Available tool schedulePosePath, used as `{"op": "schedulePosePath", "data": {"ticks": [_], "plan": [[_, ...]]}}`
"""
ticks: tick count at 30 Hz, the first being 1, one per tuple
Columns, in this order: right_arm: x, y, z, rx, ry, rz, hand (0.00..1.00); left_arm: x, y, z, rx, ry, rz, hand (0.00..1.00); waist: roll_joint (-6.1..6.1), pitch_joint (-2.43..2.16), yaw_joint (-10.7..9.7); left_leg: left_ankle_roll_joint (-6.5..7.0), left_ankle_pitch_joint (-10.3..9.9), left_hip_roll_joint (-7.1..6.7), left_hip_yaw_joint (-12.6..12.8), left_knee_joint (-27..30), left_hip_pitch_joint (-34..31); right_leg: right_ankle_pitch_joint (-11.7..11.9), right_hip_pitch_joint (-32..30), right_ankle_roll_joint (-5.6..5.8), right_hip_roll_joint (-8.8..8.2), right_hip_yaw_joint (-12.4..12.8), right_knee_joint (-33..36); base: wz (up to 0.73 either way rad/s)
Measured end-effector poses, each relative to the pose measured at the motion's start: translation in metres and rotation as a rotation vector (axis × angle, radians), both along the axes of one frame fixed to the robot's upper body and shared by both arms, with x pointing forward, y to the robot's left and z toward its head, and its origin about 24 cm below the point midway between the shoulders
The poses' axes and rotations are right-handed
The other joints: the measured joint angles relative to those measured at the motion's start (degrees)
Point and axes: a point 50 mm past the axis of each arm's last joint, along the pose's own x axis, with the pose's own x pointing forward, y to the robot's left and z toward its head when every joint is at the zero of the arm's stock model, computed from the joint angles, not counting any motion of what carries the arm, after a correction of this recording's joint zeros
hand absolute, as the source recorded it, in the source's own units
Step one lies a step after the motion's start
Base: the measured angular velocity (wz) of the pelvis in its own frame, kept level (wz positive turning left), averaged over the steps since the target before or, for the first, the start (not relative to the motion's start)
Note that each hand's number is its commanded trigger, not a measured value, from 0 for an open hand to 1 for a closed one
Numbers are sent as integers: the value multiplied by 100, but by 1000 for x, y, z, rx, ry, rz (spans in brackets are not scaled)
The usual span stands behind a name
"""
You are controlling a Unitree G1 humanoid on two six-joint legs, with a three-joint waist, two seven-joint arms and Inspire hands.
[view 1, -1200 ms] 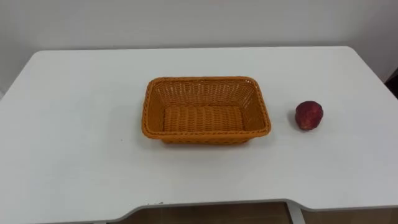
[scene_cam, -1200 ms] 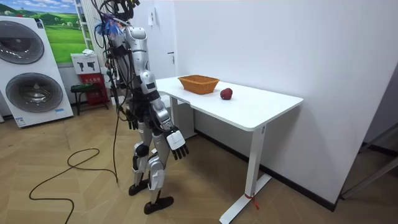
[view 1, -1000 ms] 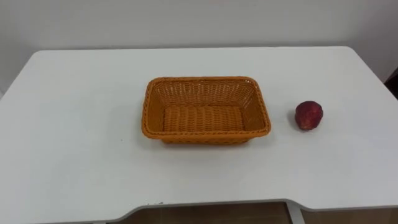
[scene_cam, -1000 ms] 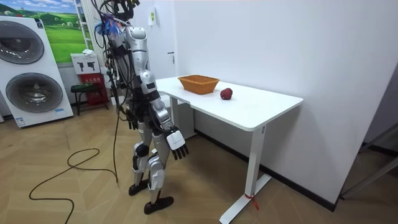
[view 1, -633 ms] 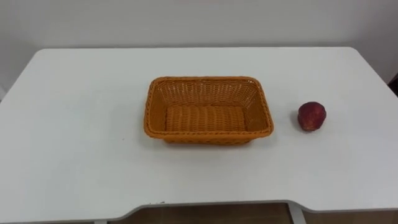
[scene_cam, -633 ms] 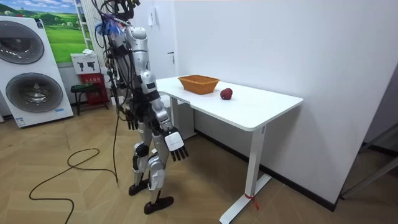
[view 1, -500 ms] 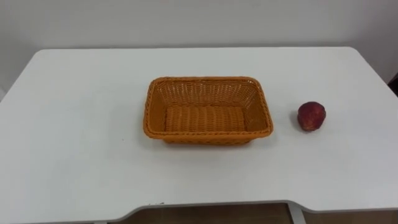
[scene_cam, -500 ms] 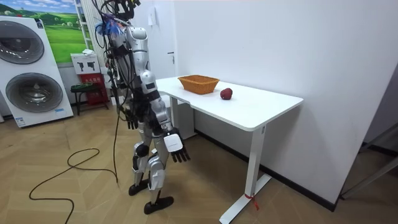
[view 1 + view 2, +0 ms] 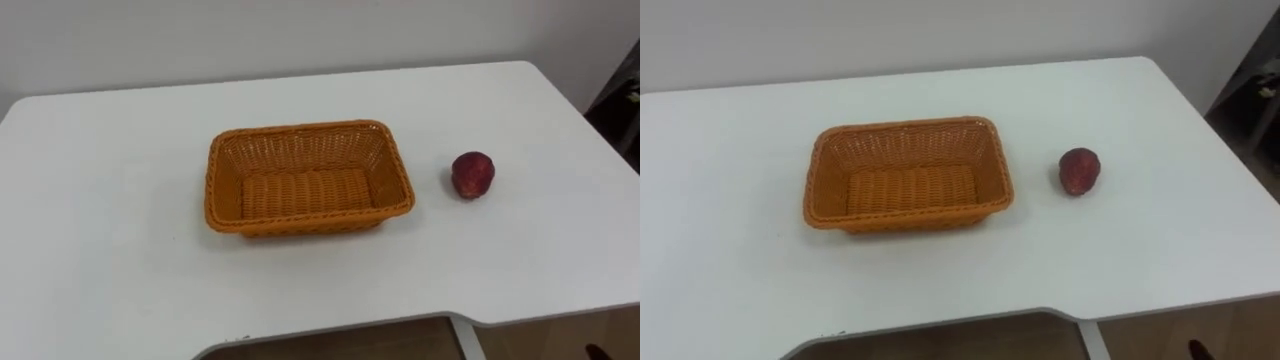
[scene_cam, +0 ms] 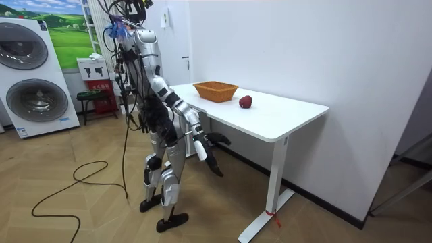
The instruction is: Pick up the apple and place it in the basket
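Two things sit on the white table [image 9: 100,260]: an orange wicker basket [image 9: 300,129] and a dark red apple [image 9: 473,175]. The basket is near mid-table with its long sides running 9 to 3 o'clock, and it holds nothing. The apple rests on the bare tabletop at the basket's 3 o'clock, near it but not touching, between the basket and the table's right edge.

In the room view your robot stands at the table's front edge, facing it, with its right arm reaching forward below tabletop level. Your right hand [image 10: 204,156] hangs just in front of the table edge. Its fingers are straight and point down toward about 5 o'clock, and it has hold of nothing. Your left hand [image 10: 219,140] is out of sight, so you can't tell how far open it is or whether it grips anything. Your right hand is well apart from the apple and lower than it.

Behind the robot, at the room view's left, two white washing machines [image 10: 37,81] are stacked one on the other. The robot stands on a wood floor [image 10: 81,216], and a plain white wall [image 10: 304,47] runs behind the table.
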Motion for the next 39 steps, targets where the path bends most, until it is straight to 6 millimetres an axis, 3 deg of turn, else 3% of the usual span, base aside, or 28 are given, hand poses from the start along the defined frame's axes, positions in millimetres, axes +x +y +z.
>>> {"op": "schedulePosePath", "data": {"ticks": [2, 6, 10, 14, 23, 24, 28, 39], "plan": [[20, -11, 24, -87, -19, -2, 0, 1, 2, 1, 7, -2, -4, 0, -46, 6, -6, 6, 4, -4, -2, 11, -82, 0, -73, 0, -4, 6, 30, 0], [32, -17, 46, -232, 55, 17, 0, -1, 2, 1, 9, 4, -14, 0, -109, 28, 29, 6, 4, -8, 5, 56, -153, 0, -131, 0, -19, -18, 32, 1], [59, -23, 88, -481, 48, 73, 0, 5, 2, 1, 21, -4, -34, 0, -124, 36, 97, 7, 5, -8, 15, 112, -271, 0, -262, -3, -18, 29, 89, -4], [84, -11, 125, -756, 34, 195, 0, 11, -2, 0, 4, -9, -85, 0, -63, -2, 183, 6, 5, 2, 23, 112, -270, 2, -331, -6, -4, 50, 92, -2], [108, 15, 131, -915, 24, 466, 0, 16, -4, -1, -14, -9, -136, 0, -102, -11, 344, 6, 5, 18, -70, 97, -275, 6, -289, -11, -6, -47, 80, 4], [111, 19, 132, -925, 11, 501, 0, 16, -4, -1, -14, -9, -137, 0, -108, 12, 359, 5, 5, 21, -80, 98, -257, 6, -239, -11, -3, -59, 65, 7], [117, 28, 129, -932, -14, 609, 0, 17, -5, -1, -21, -14, -153, 0, -148, 43, 447, 5, 5, 22, -155, 116, -241, 7, -189, -12, -10, -143, 64, 9], [132, 60, 117, -929, -74, 916, 0, 24, -4, 0, -32, -40, -188, 0, -181, 41, 562, 3, 6, 10, -162, 152, -274, 9, -145, -18, -30, -208, 25, 2]]}}
